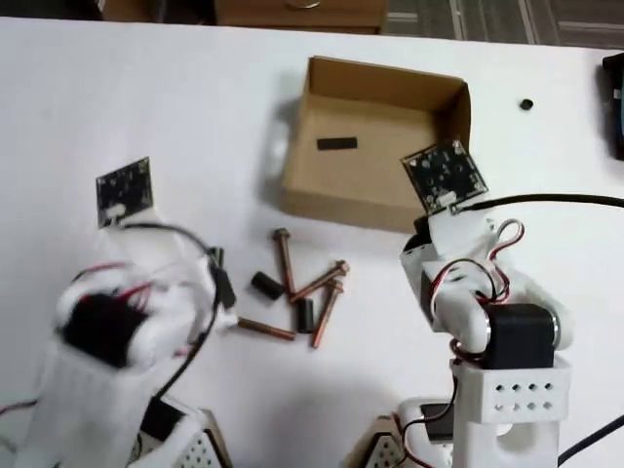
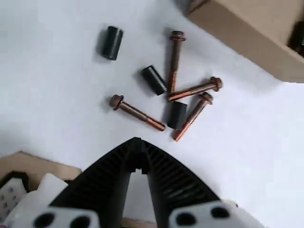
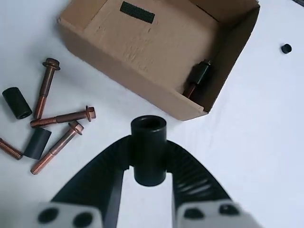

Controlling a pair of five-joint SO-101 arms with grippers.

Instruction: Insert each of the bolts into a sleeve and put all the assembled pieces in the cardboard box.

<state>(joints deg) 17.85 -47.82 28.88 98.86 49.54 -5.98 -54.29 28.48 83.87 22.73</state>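
White bench [image 1: 146,97], a small black round piece [image 1: 526,102] lying near a dark device [image 1: 614,97] at its edge.

We look down on the table [image 1: 146,97] from high up, far off. The wrist cameras sit just behind the left gripper [image 2: 137,147] and the right gripper [image 3: 149,147], looking down from near. All three views share the bolts [image 1: 286,263] and the cardboard box [image 1: 341,200], top middle in the high frame.

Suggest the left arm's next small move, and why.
Probably open the left gripper and lower it onto the nearest bolt. It is shut and empty above that bolt, while the right gripper holds a sleeve with its open end exposed, apparently waiting for a bolt.
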